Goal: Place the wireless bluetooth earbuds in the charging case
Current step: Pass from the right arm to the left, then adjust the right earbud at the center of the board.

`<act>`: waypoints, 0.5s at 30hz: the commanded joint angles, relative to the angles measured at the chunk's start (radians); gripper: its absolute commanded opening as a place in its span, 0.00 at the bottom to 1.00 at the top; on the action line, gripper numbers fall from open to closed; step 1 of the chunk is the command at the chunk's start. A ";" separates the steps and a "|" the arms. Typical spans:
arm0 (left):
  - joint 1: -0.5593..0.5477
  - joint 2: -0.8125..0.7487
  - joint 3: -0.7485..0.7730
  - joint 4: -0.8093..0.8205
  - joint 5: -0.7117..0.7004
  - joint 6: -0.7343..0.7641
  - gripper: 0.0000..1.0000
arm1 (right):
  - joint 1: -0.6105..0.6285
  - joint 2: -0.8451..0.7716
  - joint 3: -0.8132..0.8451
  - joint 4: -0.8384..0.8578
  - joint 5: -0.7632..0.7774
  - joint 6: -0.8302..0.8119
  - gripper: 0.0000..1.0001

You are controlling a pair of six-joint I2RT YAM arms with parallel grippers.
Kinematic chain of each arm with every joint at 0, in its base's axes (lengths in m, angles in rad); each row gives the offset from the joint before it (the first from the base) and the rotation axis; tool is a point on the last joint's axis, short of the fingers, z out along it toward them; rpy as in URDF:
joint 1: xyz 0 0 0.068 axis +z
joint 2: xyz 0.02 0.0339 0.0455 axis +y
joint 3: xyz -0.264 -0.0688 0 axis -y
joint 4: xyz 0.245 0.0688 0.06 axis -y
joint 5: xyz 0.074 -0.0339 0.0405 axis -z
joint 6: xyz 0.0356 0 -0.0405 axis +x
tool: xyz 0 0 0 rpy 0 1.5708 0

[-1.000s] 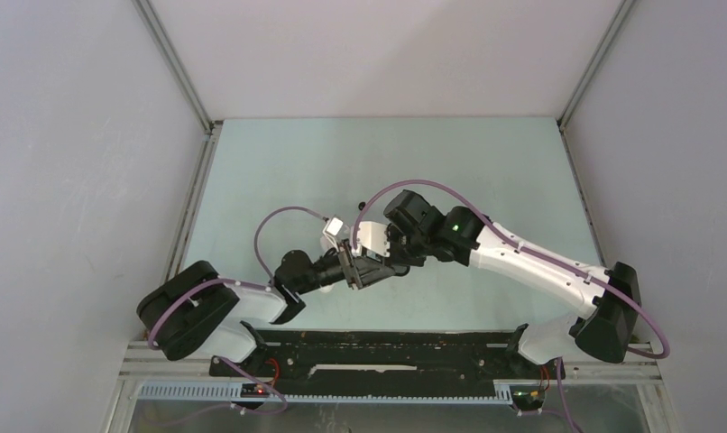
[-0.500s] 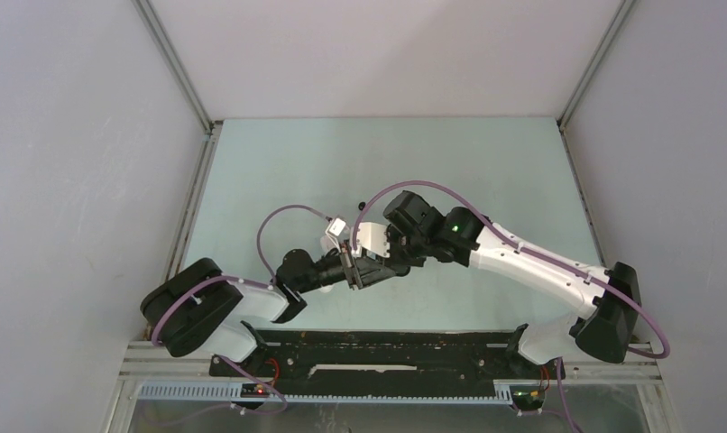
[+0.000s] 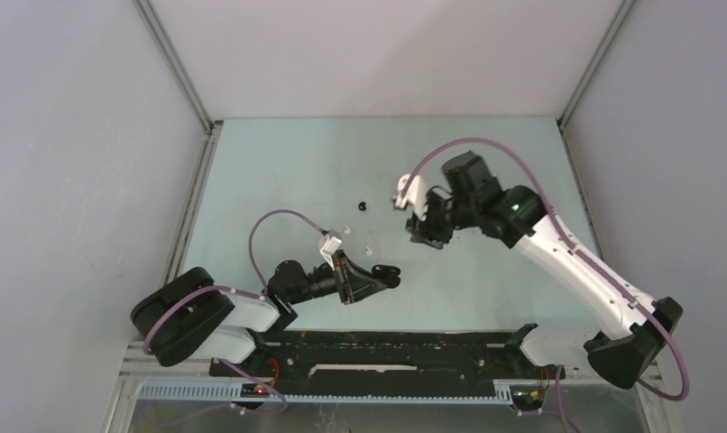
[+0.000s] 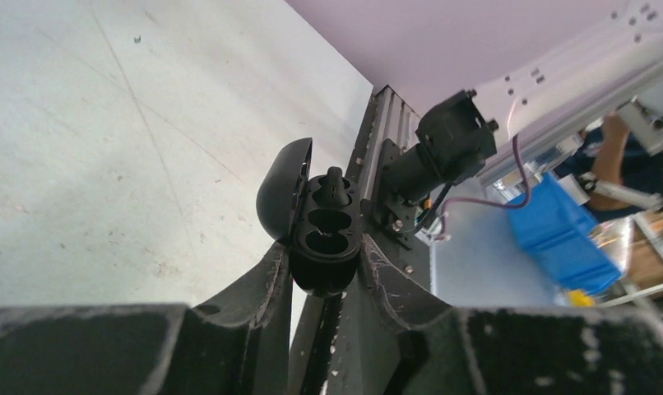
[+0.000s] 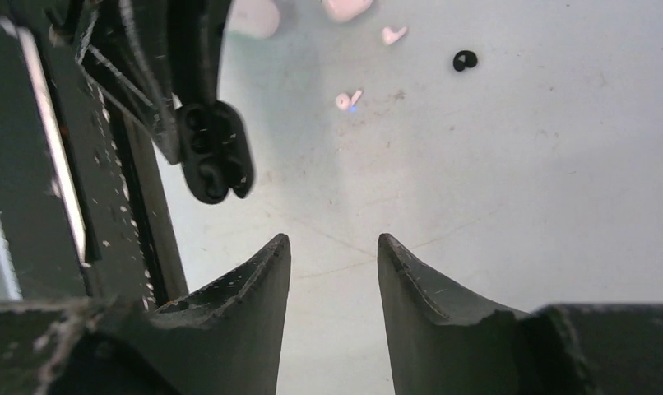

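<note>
My left gripper (image 4: 326, 252) is shut on the open black charging case (image 4: 326, 239), whose lid (image 4: 280, 197) is swung to the left. Two pockets face the camera, and a small black nub sticks up at the case's far end. From above, the left gripper (image 3: 378, 275) holds the case (image 3: 387, 271) low over the table. My right gripper (image 5: 334, 240) is open with nothing between its fingers, and hangs up and right of the case (image 5: 214, 152). A black earbud (image 5: 465, 59) lies loose on the table (image 3: 279, 171), as does a white earbud (image 5: 347, 100).
The black earbud (image 3: 362, 207) sits left of the right gripper (image 3: 425, 236). Two small white pieces (image 3: 369, 248) lie between it and the case. Another white earbud (image 5: 392, 34) lies near the top of the right wrist view. The black base rail (image 3: 387, 347) runs along the near edge.
The right arm has pulled back up and to the right, away from the case, and its jaws have opened. The left gripper has closed on the case and shifted slightly nearer.
</note>
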 commanded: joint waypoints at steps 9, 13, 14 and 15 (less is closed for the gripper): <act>-0.045 -0.374 -0.186 0.028 -0.076 0.359 0.00 | -0.331 0.201 0.035 0.268 -0.426 0.274 0.47; -0.045 -0.551 -0.249 -0.041 -0.203 0.401 0.00 | -0.325 0.389 0.118 0.302 -0.370 0.357 0.43; -0.046 -0.604 -0.252 -0.103 -0.228 0.417 0.00 | -0.323 0.444 0.156 0.284 -0.364 0.371 0.41; -0.046 -0.663 -0.249 -0.170 -0.250 0.435 0.00 | -0.319 0.502 0.200 0.268 -0.352 0.386 0.38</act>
